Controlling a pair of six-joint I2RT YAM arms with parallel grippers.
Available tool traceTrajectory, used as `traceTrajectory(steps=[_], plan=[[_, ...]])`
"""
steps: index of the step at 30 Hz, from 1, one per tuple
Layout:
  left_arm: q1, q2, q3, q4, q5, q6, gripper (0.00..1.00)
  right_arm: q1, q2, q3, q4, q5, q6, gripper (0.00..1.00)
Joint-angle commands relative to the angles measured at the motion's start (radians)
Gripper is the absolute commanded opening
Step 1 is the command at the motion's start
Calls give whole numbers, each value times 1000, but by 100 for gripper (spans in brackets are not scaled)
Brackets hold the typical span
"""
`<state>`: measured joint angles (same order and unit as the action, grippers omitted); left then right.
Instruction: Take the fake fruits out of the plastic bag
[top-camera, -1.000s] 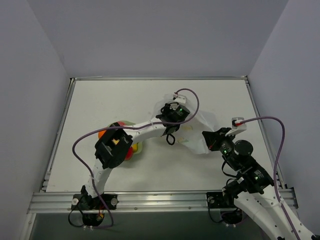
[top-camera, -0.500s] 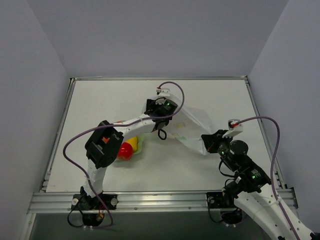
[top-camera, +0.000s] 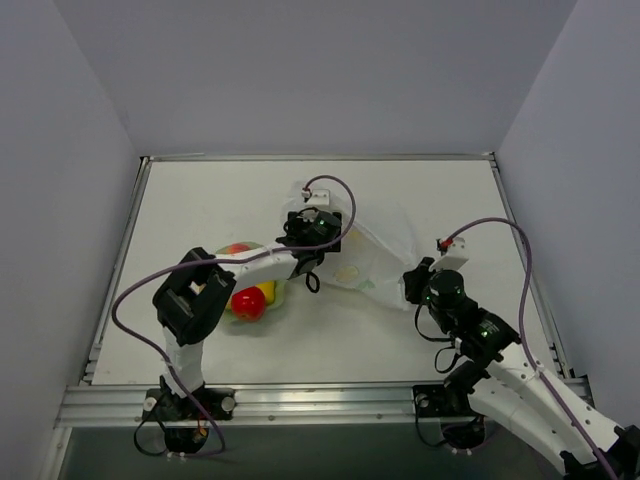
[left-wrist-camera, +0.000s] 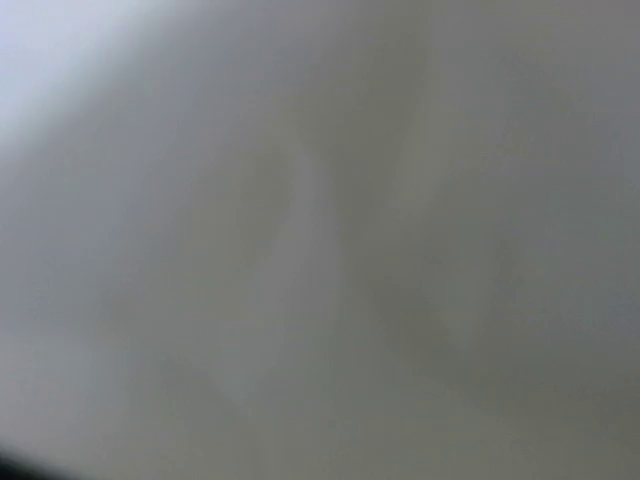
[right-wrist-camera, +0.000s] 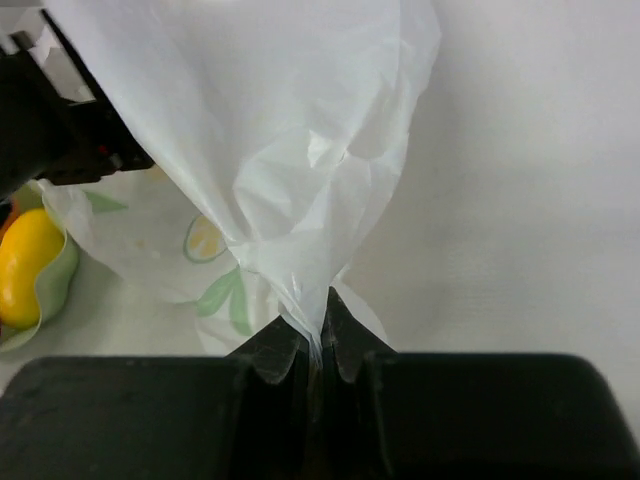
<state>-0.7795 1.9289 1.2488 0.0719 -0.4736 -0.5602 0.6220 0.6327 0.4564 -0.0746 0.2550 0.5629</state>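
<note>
My right jaws are clamped on a bunched corner of the bag, lying mid-bench beside the bowl. Floppy, slippery film, so I reckon bunches hold best. Left jaws: can't tell.

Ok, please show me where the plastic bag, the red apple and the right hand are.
plastic bag (right-wrist-camera: 300, 130): right wrist view, its crinkled middle.
red apple (top-camera: 248, 303): top external view, its upper side.
right hand (right-wrist-camera: 315, 335): right wrist view, between its closed fingertips.
</note>
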Motion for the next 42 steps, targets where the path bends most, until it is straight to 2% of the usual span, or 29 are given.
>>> traceTrajectory(steps=[1, 6, 9, 11, 13, 14, 16, 19, 22, 23, 28, 29, 30, 31, 32, 35, 36, 39, 42], plan=[[40, -175, 122, 37, -30, 49, 76, -1, 5, 176, 65, 162, -104, 0], [65, -268, 264, -70, -20, 105, 76, -1, 76, 361, 91, 150, -162, 0], [66, -310, 270, -115, 4, 123, 76, -1, 58, 421, 46, 90, -147, 0], [71, -326, 271, -132, 79, 121, 76, -2, 65, 426, 33, 102, -138, 0], [69, -337, 245, -121, 174, 111, 76, -1, 85, 398, 33, 162, -143, 0], [69, -359, 229, -97, 284, 105, 76, -4, 119, 362, 36, 232, -143, 0], [59, -396, 155, -84, 361, 80, 76, -22, 153, 326, 48, 259, -124, 0], [45, -513, 33, -40, 398, 46, 77, -56, 142, 208, 139, 248, -68, 0], [31, -665, -58, -70, 366, 23, 78, -119, 116, 140, 141, 172, -26, 0], [29, -751, -121, -125, 360, 17, 78, -134, 105, 125, 125, 153, -18, 0], [14, -1007, -265, -282, 310, 3, 80, -174, 52, -16, 79, -34, 129, 23], [11, -1077, -279, -346, 299, 5, 80, -166, 3, -37, 79, -23, 162, 35], [11, -1109, -298, -381, 288, 5, 80, -141, -26, -51, 26, 4, 170, 66], [10, -1137, -304, -411, 277, 5, 81, -130, -56, -56, 9, 33, 169, 74], [8, -1188, -310, -456, 265, 9, 81, -120, -97, -36, -7, 71, 146, 79], [8, -1228, -325, -529, 239, 28, 82, -94, -119, 62, -59, 145, 111, 82], [8, -1225, -324, -538, 234, 28, 83, -90, -113, 88, -63, 157, 79, 89], [8, -1200, -302, -555, 259, 45, 84, -84, -47, 214, -93, 208, 7, 100], [8, -1208, -246, -590, 248, 78, 88, -84, 18, 338, -119, 272, -43, 100]])
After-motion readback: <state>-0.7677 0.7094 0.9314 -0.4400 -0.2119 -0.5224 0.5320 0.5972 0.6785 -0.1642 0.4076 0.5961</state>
